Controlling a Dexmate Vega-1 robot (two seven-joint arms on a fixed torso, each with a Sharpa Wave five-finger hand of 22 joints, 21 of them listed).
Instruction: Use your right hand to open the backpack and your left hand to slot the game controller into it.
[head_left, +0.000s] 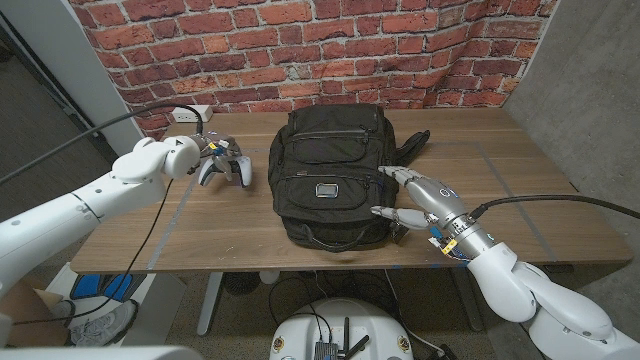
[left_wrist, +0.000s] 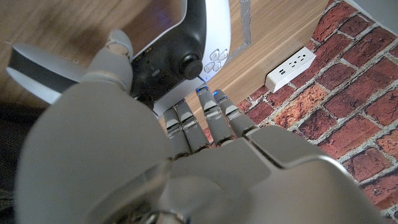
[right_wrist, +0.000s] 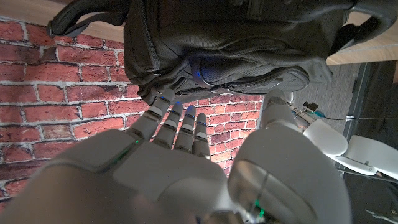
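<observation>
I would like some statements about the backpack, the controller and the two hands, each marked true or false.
1. The black backpack lies on the wooden table. True.
2. The game controller is already inside the backpack. False: it lies on the table beside the backpack.
3. The right hand is at the backpack's side. True.
4. The left hand is at the backpack's top. False: it is over the controller.
5. A white power strip lies near the brick wall. True.
</observation>
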